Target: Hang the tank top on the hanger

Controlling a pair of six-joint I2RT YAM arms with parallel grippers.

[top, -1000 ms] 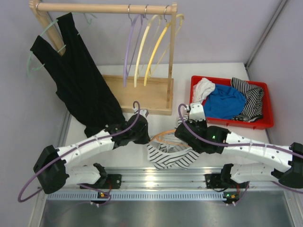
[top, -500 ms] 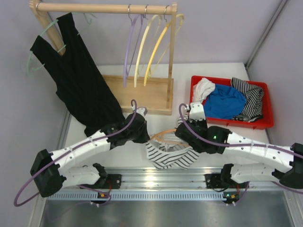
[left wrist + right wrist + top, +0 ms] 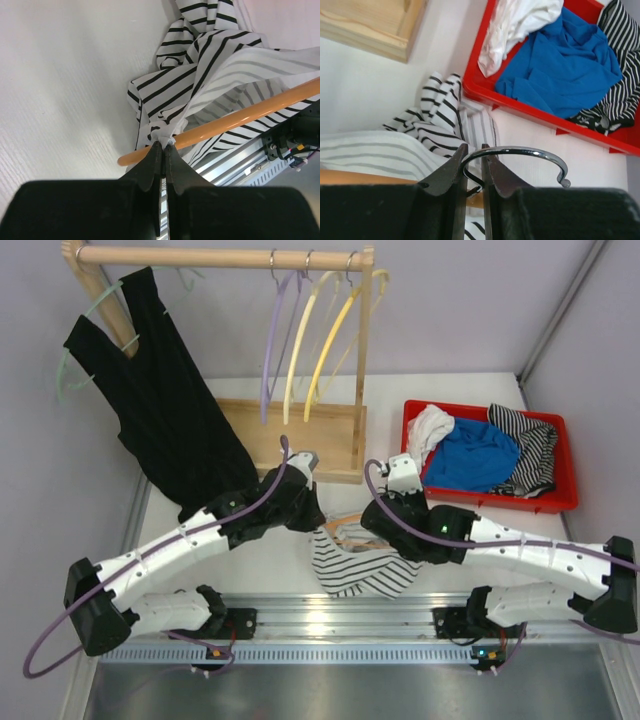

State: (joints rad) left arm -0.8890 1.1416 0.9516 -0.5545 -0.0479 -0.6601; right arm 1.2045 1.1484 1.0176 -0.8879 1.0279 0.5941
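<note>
Left fingers (image 3: 151, 161), pressed together on a pinch of the tank top (image 3: 210, 55) exactly where the cloth crosses the orange arm of the hanger (image 3: 240, 114). The arm's free end juts out toward eight o'clock of the fingertips, and the striped cloth fans away toward one o'clock, part of it lying on the white bench (image 3: 65, 75). Right fingers (image 3: 451, 171), clamped on the foot of the hanger's metal hook (image 3: 520, 149), whose curve swings out toward three o'clock. Striped cloth lies at ten o'clock of these fingertips. In the top view, the tank top hangs bunched over the hanger between the two wrists at the near middle of the bench. A red bin (image 3: 408, 430) with a blue garment (image 3: 475, 460) lies at two o'clock of it, a wooden rack (image 3: 220, 255) at twelve, and a black top (image 3: 160, 410) at ten.
</note>
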